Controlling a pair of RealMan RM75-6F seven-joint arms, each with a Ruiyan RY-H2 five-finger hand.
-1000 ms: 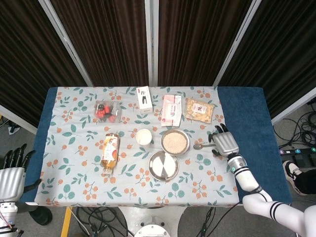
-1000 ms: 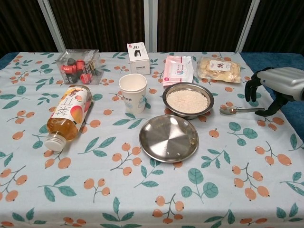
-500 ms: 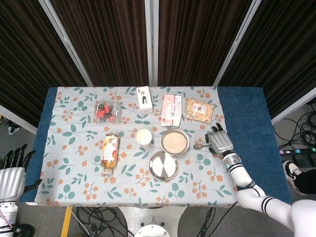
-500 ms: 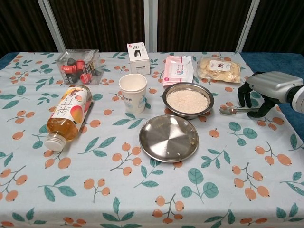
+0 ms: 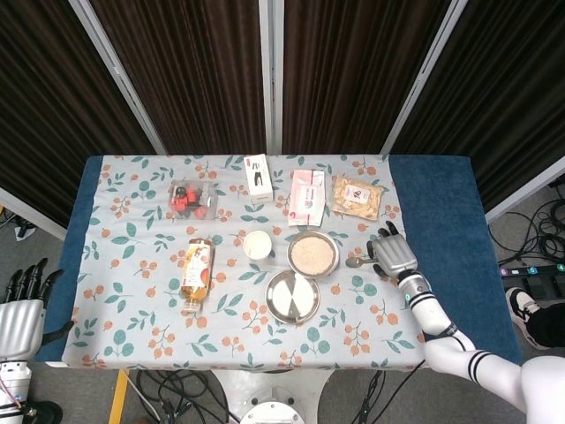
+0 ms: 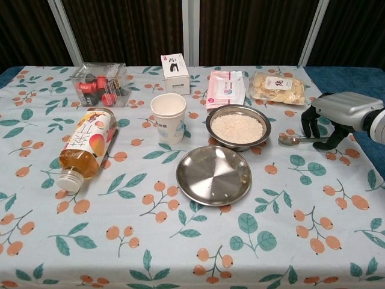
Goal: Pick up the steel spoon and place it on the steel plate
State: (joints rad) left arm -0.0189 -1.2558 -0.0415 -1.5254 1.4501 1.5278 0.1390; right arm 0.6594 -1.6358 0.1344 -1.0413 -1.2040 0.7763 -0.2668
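A: Steel plate sits empty, nearer the robot than the right hand and off to its left. Where is the spoon?

B: On the desk, handle running under the right hand's curled fingers, bowl end poking out to the left, just beside the rice bowl. Whether the fingers have actually pinched the handle I cannot tell; it looks flat on the cloth.

A: So the step in hand?

B: Grasping, I judge. Thin handle lying flat: pinch low, lift level, then carry it left and nearer, clear of the rice bowl's rim.

A: Other hand?

B: Left hand hangs off the desk, fingers apart, holding nothing.

A: Any writing?

B: Large characters on the bottle lying far left; print on the packets and box beyond is too small to read.
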